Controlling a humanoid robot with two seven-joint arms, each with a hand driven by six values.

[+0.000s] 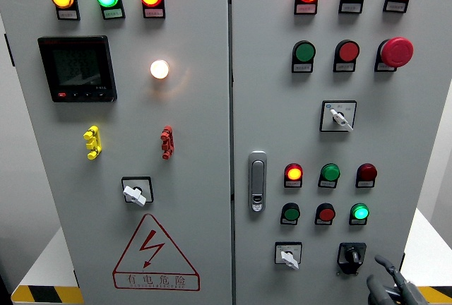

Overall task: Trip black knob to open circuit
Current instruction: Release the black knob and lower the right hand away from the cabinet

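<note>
A: Where is the black knob [351,254]?
B: Low on the right door [424,135] of the cabinet, in the bottom row, right of a white selector [288,256] and under a lit green lamp [360,212].
A: And the hand?
B: The right hand [387,285] comes up at the lower right corner, just beside the knob and a little below it. Its grey fingers [385,262] are apart and loosely extended, holding nothing. I see a small gap between the nearest fingertip and the knob; no touch.
A: The left hand?
B: Out of sight.
A: What else is on the panel?
B: A red mushroom button [395,51] at upper right, a door handle [258,181] by the seam, a meter [77,68] on the left door, and a red warning triangle [155,252] below it.
</note>
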